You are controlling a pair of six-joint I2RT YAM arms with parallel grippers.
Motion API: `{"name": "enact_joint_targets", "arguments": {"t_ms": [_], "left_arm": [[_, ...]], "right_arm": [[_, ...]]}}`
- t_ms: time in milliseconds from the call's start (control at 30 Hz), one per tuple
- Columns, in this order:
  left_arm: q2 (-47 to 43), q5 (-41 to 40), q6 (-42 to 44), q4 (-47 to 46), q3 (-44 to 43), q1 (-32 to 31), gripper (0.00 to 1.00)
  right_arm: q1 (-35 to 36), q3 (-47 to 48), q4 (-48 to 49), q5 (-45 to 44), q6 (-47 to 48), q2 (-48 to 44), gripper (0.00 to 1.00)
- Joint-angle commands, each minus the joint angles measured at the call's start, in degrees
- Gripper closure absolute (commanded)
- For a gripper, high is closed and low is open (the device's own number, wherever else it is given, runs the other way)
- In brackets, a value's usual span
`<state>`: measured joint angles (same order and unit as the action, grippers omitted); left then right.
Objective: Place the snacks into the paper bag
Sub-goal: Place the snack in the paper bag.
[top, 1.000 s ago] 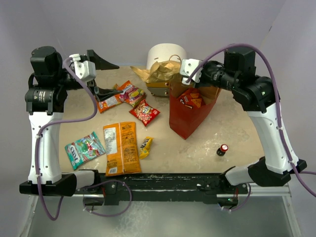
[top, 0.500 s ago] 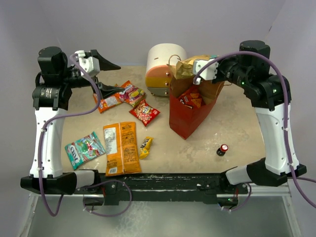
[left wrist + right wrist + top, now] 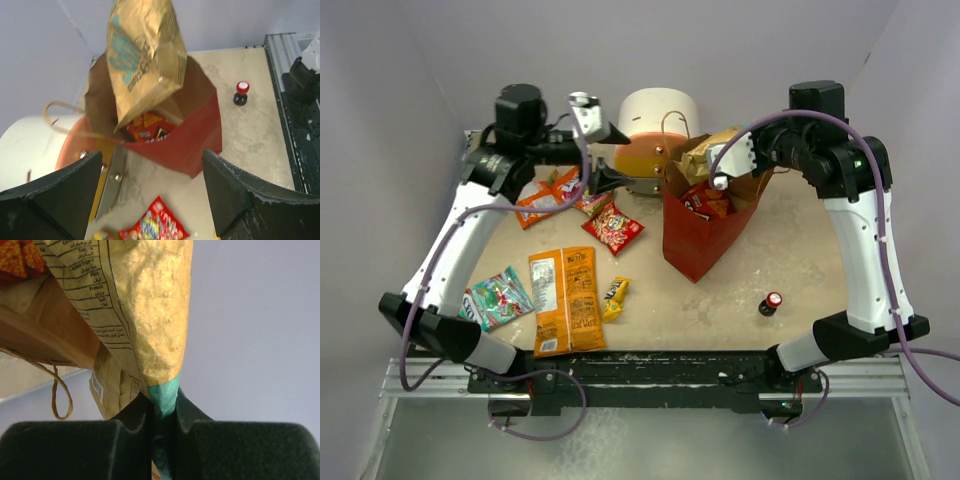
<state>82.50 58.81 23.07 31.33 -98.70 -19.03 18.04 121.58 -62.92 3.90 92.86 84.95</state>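
Note:
My right gripper (image 3: 718,158) is shut on the teal top edge of a tan chip bag (image 3: 700,150), which hangs with its lower end inside the mouth of the paper bag (image 3: 695,245). The right wrist view shows the jaws (image 3: 163,407) pinching the tan bag (image 3: 150,300). A red Doritos bag (image 3: 705,200) lies inside the paper bag. My left gripper (image 3: 613,156) is open and empty, left of the bag; in its own view (image 3: 150,200) it looks at the tan bag (image 3: 142,55) and paper bag (image 3: 192,142). An orange chip bag (image 3: 565,300), teal candy bag (image 3: 495,298), yellow bar (image 3: 613,297) and red packet (image 3: 613,227) lie on the table.
A round white-orange drawer unit (image 3: 655,125) stands behind the paper bag, close to my left gripper. Small red and orange packets (image 3: 548,200) lie under my left arm. A tiny red-capped bottle (image 3: 773,303) stands at the front right, also seen in the left wrist view (image 3: 242,92).
My left arm has swung right, from the table's left edge to beside the drawer unit. My right gripper carried the tan bag right and lowered it into the paper bag's mouth.

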Motion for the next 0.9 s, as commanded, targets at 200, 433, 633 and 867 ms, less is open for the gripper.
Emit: {"name": "enact_joint_targets", "arguments": {"t_ms": [200, 433, 633, 867], "left_arm": [[13.11, -10.66, 3.22, -0.84, -14.19, -17.35, 0.11], [18.03, -12.11, -2.34, -5.62, -14.83, -20.64, 0.10], [18.27, -7.45, -9.19, -9.97, -12.27, -21.11, 0.34], [20.33, -5.47, -20.94, -17.18, -12.66, -21.29, 0.51]], "right_arm": [[-0.03, 1.23, -1.34, 1.00, 4.63, -0.63, 1.00], [-0.03, 0.40, 0.41, 2.03, 5.06, -0.14, 1.00], [-0.07, -4.76, 7.01, 1.27, 7.71, -1.84, 1.00], [-0.03, -4.60, 9.55, 0.06, 9.40, -0.89, 1.00]]}}
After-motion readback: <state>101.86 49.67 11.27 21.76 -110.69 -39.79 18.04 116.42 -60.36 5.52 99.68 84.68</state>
